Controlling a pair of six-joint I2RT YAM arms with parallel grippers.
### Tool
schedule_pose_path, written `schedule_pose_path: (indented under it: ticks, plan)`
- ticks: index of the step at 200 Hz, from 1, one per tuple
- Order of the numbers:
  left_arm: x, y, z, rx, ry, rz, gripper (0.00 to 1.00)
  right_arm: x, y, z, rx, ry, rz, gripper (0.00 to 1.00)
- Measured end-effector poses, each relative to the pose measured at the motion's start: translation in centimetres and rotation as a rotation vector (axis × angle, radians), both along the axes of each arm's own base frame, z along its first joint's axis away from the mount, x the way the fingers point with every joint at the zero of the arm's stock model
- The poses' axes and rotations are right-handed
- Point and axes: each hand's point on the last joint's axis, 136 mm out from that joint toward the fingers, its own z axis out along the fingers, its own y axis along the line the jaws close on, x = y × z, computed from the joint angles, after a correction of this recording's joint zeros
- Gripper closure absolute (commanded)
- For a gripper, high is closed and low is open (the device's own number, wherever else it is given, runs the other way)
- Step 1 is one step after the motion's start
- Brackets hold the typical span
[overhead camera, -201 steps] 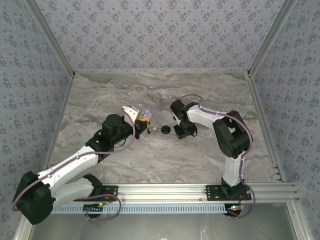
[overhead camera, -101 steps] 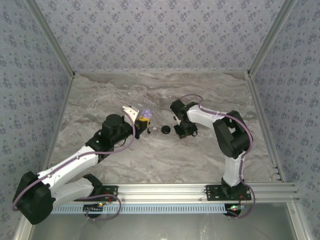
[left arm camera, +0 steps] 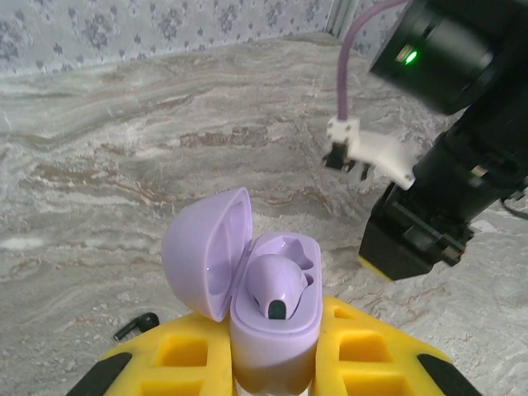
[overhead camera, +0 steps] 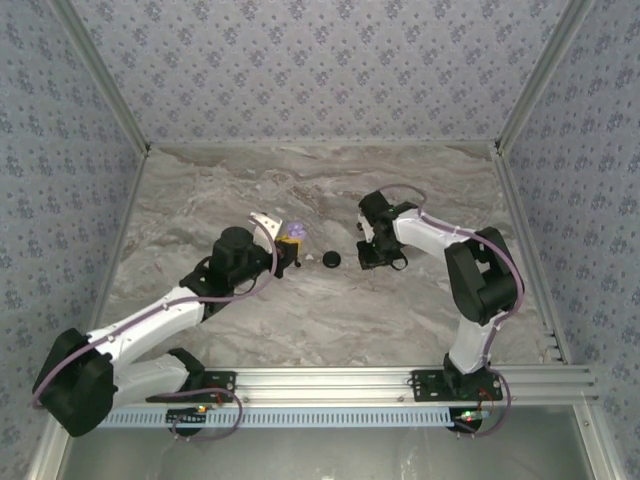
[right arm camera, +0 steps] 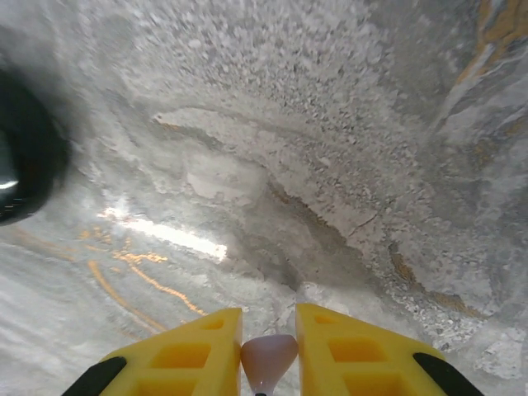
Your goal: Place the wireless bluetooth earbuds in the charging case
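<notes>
1. A lavender earbud (left arm camera: 276,289) is sitting in 1 socket of the charging case (left arm camera: 276,346), its dark tip facing the left wrist camera. The socket beside it (left arm camera: 295,250) is lying empty.
2. The case's lid (left arm camera: 205,257) is standing open, swung back to the left of the body.
3. The left gripper (left arm camera: 276,367) is clamping the case body between its 2 yellow fingers (left arm camera: 177,356), with the opening turned toward the wrist camera.
4. From above, the case (overhead camera: 293,229) is showing as a purple spot at the tip of the left gripper (overhead camera: 289,242), left of the table's middle.
5. A 2nd earbud (right arm camera: 268,356), a pale tapered piece, is sitting pinched between the yellow fingers (right arm camera: 194,346) of the right gripper (right arm camera: 268,330). The jaws are closed on it, with only its width between them, close to the marble surface.
6. In the top view, the right gripper (overhead camera: 377,258) is pointing down at the table, to the right of the case and well apart from it.
7. A black disc (overhead camera: 331,259) is lying on the marble table (overhead camera: 300,330) between the 2 grippers, touching neither.
8. A dark rounded blur is showing at the left edge of the right wrist view; I cannot tell what it is.
9. A small black sliver (left arm camera: 136,326) is lying on the marble just beside the left gripper's fingers, below the open lid.
</notes>
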Motion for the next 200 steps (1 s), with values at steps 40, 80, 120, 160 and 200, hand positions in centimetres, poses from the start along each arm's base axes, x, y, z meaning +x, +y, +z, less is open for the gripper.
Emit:
schedule_pose_path:
  ticks: [40, 80, 120, 160, 200]
  plan:
    - [0.6, -0.7, -1.7, -0.019, 0.067, 0.012, 0.84, 0.6, 0.8, 2.1, 0.128, -0.044, -0.008, 0.76]
    - [1.0, -1.4, -3.1, -0.046, 0.123, 0.014, 0.84, 1.0, 2.0, 4.5, 0.242, -0.098, 0.007, 0.76]
    - [1.3, -2.0, -3.9, -0.069, 0.153, 0.023, 0.84, 1.6, 3.3, 7.8, 0.349, -0.180, 0.035, 0.76]
    - [1.3, -2.8, -4.3, -0.090, 0.170, 0.009, 0.84, 1.6, 4.1, 10.3, 0.423, -0.228, 0.050, 0.76]
    - [1.4, -3.6, -3.8, -0.116, 0.144, -0.013, 0.84, 1.6, 4.8, 12.1, 0.477, -0.252, 0.059, 0.76]
